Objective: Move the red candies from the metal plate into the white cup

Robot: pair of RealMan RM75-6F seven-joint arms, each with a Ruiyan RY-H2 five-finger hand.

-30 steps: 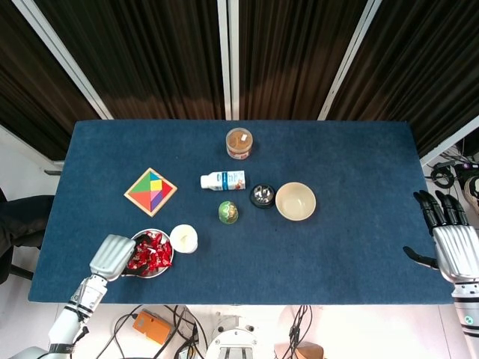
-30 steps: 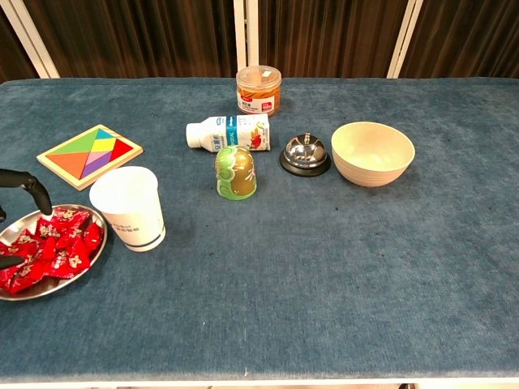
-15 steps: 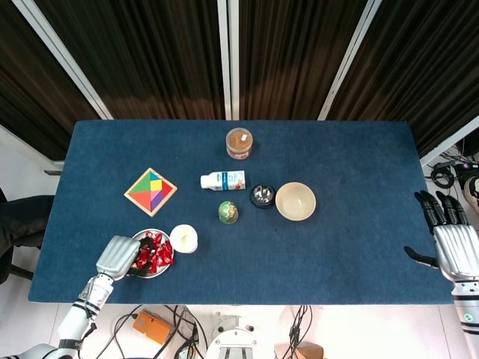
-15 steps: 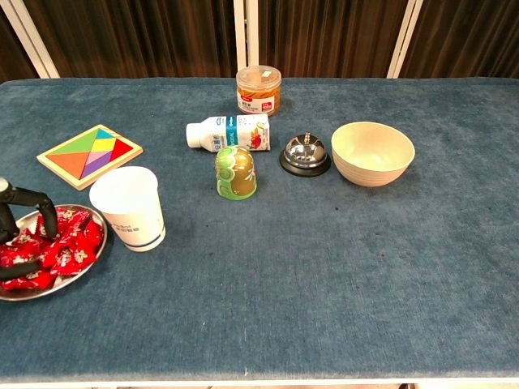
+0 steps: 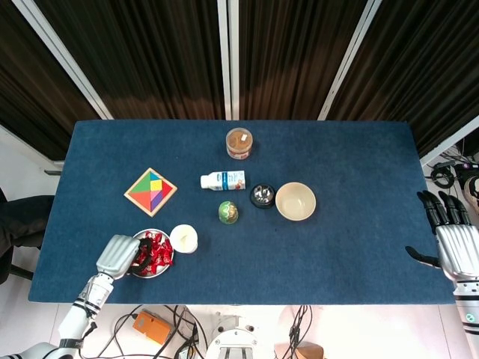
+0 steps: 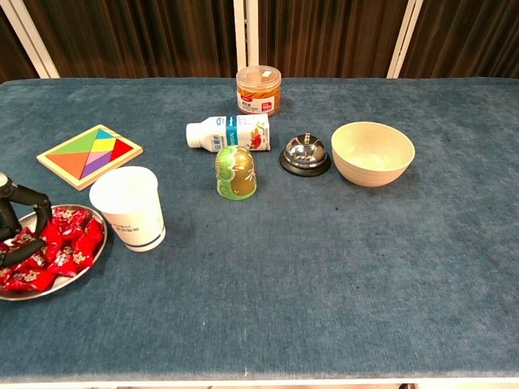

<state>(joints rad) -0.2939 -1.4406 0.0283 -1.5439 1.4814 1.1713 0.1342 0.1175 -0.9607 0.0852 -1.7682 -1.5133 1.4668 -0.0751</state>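
Note:
Red candies (image 5: 155, 250) (image 6: 69, 239) lie heaped on the metal plate (image 5: 161, 271) (image 6: 49, 288) at the table's front left corner. Just to the plate's right the white cup (image 5: 183, 238) (image 6: 128, 207) stands upright. My left hand (image 5: 117, 256) (image 6: 20, 227) sits over the plate's left side, its dark fingers curled down into the heap and pinching a red candy against the thumb. Off the table's right edge, my right hand (image 5: 453, 243) hovers with fingers spread and nothing in it; the chest view does not show it.
A coloured tangram board (image 5: 150, 191) lies behind the plate. Mid-table are a lying bottle (image 5: 223, 180), a green egg-shaped toy (image 5: 228, 212), a call bell (image 5: 262, 195) and a cream bowl (image 5: 295, 201). A snack jar (image 5: 239, 143) stands further back.
My left hand has come down from above the plate's left rim into the candies, and its fingers and thumb have drawn together on one. The right hand has barely moved.

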